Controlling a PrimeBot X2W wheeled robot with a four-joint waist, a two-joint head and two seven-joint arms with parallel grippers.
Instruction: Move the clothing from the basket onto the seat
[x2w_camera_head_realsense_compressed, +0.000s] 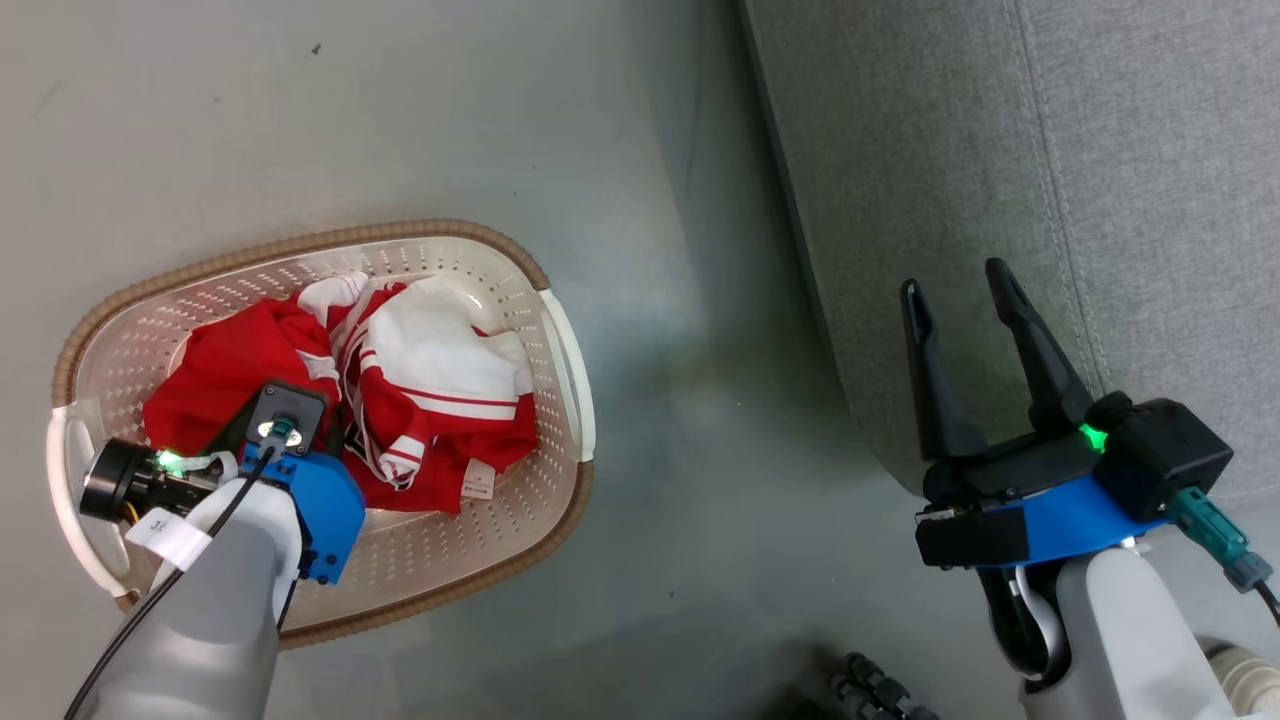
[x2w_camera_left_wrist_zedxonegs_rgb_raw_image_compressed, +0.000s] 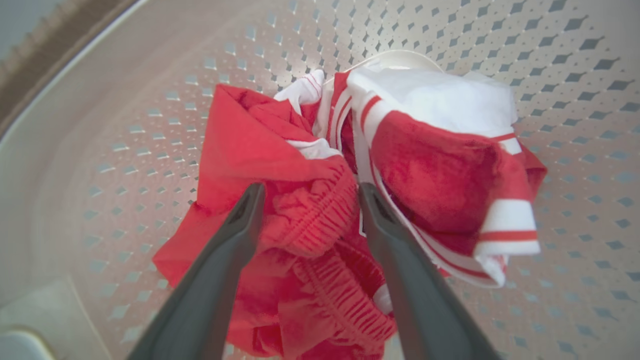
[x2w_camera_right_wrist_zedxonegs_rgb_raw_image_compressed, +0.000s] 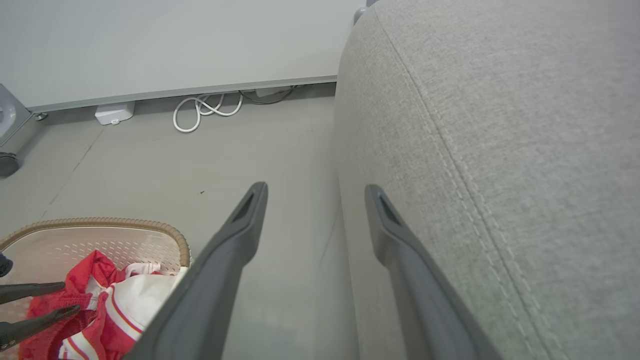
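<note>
The clothing (x2w_camera_head_realsense_compressed: 440, 370) lies crumpled in the cream basket (x2w_camera_head_realsense_compressed: 300, 240) on the floor at the left: red fabric with white stripes and a white panel. My left wrist (x2w_camera_head_realsense_compressed: 290, 470) hangs over the basket, pointing down into it and hiding its own fingers. In the left wrist view my left gripper (x2w_camera_left_wrist_zedxonegs_rgb_raw_image_compressed: 310, 192) is open, its fingers on either side of a gathered red waistband of the clothing (x2w_camera_left_wrist_zedxonegs_rgb_raw_image_compressed: 430, 175). My right gripper (x2w_camera_head_realsense_compressed: 952, 278) is open and holds nothing, over the left edge of the light-grey seat (x2w_camera_head_realsense_compressed: 1100, 150). The right wrist view has my right gripper (x2w_camera_right_wrist_zedxonegs_rgb_raw_image_compressed: 316, 189) beside the seat (x2w_camera_right_wrist_zedxonegs_rgb_raw_image_compressed: 500, 150).
Grey floor (x2w_camera_head_realsense_compressed: 700, 400) separates basket and seat. In the right wrist view a white cable (x2w_camera_right_wrist_zedxonegs_rgb_raw_image_compressed: 205, 110) and a small white box (x2w_camera_right_wrist_zedxonegs_rgb_raw_image_compressed: 115, 112) lie along the far wall, and the basket rim (x2w_camera_right_wrist_zedxonegs_rgb_raw_image_compressed: 100, 222) is at lower left. A dark object (x2w_camera_head_realsense_compressed: 860, 690) sits at the bottom edge.
</note>
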